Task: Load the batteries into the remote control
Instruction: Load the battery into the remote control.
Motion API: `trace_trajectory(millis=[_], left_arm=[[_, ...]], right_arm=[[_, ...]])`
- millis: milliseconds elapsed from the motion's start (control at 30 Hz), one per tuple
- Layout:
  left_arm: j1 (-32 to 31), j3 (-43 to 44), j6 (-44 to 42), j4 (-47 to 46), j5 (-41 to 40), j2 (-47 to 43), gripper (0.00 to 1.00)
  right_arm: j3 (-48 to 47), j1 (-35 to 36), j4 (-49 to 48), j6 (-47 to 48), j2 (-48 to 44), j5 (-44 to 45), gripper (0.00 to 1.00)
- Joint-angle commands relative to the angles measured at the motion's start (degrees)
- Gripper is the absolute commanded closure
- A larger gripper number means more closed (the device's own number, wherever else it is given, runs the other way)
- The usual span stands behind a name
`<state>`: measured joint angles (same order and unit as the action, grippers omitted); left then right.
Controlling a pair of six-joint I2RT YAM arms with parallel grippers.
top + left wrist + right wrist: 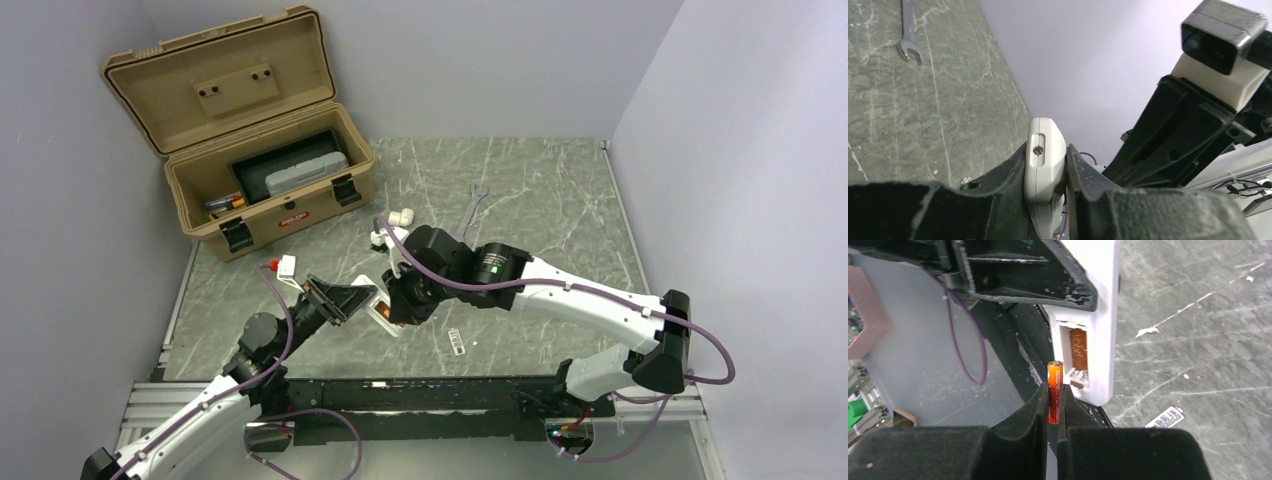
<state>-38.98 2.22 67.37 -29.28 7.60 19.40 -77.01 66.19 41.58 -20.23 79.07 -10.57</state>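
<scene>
Greenish marble-look tabletop [520, 200] with plain grey walls around it. A tan toolbox [250, 150] sits open in the far left corner and a wrench [477, 200] lies out past the arms.

Over near the middle, the left gripper [350, 297] is clamped on the remote control [1044, 150]. It holds it up off the table, squeezed edge-on between its pads, with the back turned toward the other arm.

Meanwhile the right gripper [1054, 399] is pinching a battery [1055, 371] upright, top end poking out above the fingertips. It's just beside the open battery recess [1066, 347] but not in it yet.

From the right wrist view it looks like no cell is sitting in that recess yet. The rim hides part of it though, so I wouldn't swear it's fully empty.

I'd call this early on: none in yet, the first one lined up near the empty slot. Next is tipping this battery to lie along the slot, pushing it home and letting go.
</scene>
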Motion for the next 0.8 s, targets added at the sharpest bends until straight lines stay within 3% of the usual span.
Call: trace_trajectory(millis=[0,267,767], left_arm=[[0.15,0.33,0.91,-2.35,-1.18,-1.16,1.0],[0.11,-0.05,1.56,-2.7,-0.52,-0.57,1.0],[0.16,-0.17,1.87,-2.72,-0.48,-0.56,1.0]], right_arm=[[-2.79,1.25,1.23,-2.56,1.54,6.14,1.0],[-5.12,3.35,2.54,-2.78,4.75,13.54,1.0],[-5.94,3.6,1.14,-2.81,7.02,15.89,1.0]])
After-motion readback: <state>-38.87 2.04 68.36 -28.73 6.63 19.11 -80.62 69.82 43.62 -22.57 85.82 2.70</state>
